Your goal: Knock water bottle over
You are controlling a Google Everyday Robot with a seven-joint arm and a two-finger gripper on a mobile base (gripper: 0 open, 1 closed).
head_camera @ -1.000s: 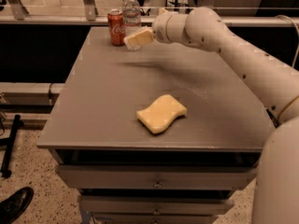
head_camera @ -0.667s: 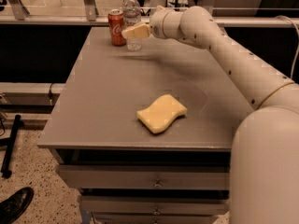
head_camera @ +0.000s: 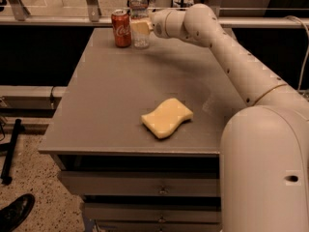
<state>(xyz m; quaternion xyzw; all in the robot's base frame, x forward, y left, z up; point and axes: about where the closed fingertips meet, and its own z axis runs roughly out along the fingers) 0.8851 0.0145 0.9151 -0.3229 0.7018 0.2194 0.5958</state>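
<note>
Reaching from the lower right across a grey table (head_camera: 111, 91), the robot's white arm (head_camera: 231, 57) is stretching toward the far left corner. There its gripper (head_camera: 140, 27) is hanging level with the middle of the water bottle (head_camera: 138, 1). The pale gripper is covering the bottle's midsection from the camera's side and appears to be touching it. Whether the gripper is open or closed cannot be told from this angle.

The water bottle is standing upright near the table's back edge, its cap and shoulders showing above the gripper and its clear base showing below. A red soda can (head_camera: 121, 28) is standing upright just beside the bottle on the left; whether the two are touching cannot be told.

A yellow sponge (head_camera: 167, 117) with wavy edges is lying flat toward the front of the table, well apart from the bottle, the can and the gripper.

The robot's bulky white body (head_camera: 265, 178) is filling the lower right of the view, by the table's front right corner. Grey drawers (head_camera: 145, 183) are showing beneath the tabletop. A dark shoe (head_camera: 17, 212) is resting on the speckled floor at the lower left, near a black pole (head_camera: 10, 151) leaning beside the table.
</note>
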